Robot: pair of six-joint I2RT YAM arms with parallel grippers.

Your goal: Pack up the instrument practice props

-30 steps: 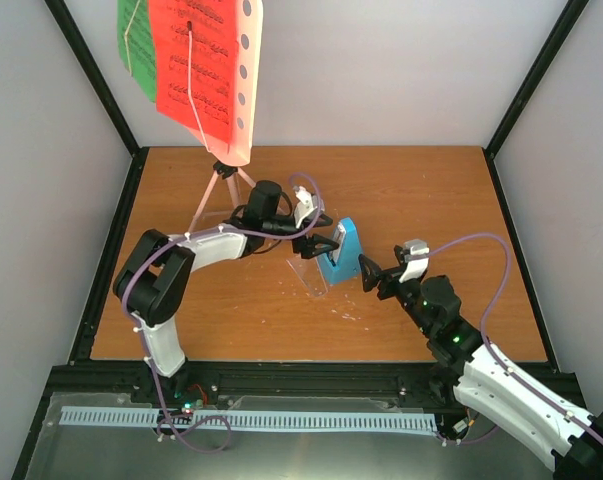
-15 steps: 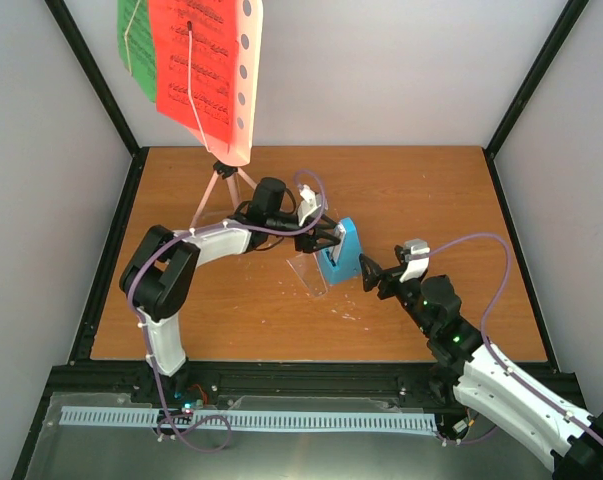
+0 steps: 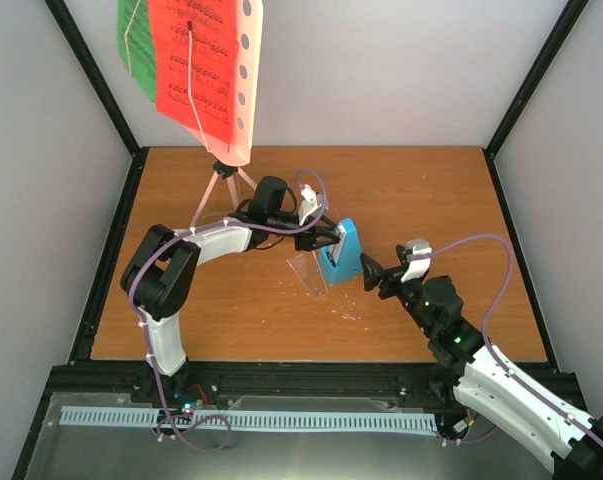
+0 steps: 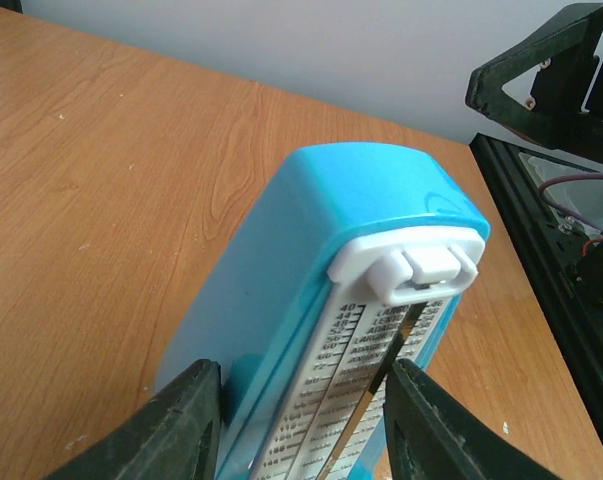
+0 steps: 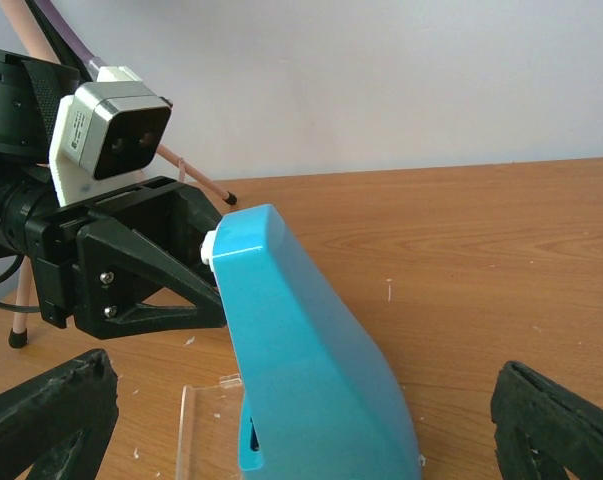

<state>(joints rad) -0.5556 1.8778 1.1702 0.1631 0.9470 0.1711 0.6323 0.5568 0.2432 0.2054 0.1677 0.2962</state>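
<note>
The blue metronome (image 3: pixel 341 252) stands upright mid-table, its scale face toward my left arm. My left gripper (image 3: pixel 328 240) is shut on the metronome (image 4: pixel 331 270), one finger on its blue side and the other at the edge of the scale face. Its clear cover (image 3: pixel 309 272) lies flat just in front of it. My right gripper (image 3: pixel 381 272) is open just right of the metronome (image 5: pixel 301 350), not touching it. The pink music stand (image 3: pixel 243 80) stands at the back left holding a red page (image 3: pixel 191 60) and a green page (image 3: pixel 133 40).
The stand's thin tripod legs (image 3: pixel 221 185) reach the table (image 3: pixel 431 200) close behind my left arm. Black frame rails (image 3: pixel 111 260) border the table, with grey walls behind. The cover (image 5: pixel 206 420) shows below the left gripper (image 5: pixel 141 270) in the right wrist view.
My left gripper moved a little right onto the metronome and its jaws closed in against its sides. The right arm and the metronome stayed put.
</note>
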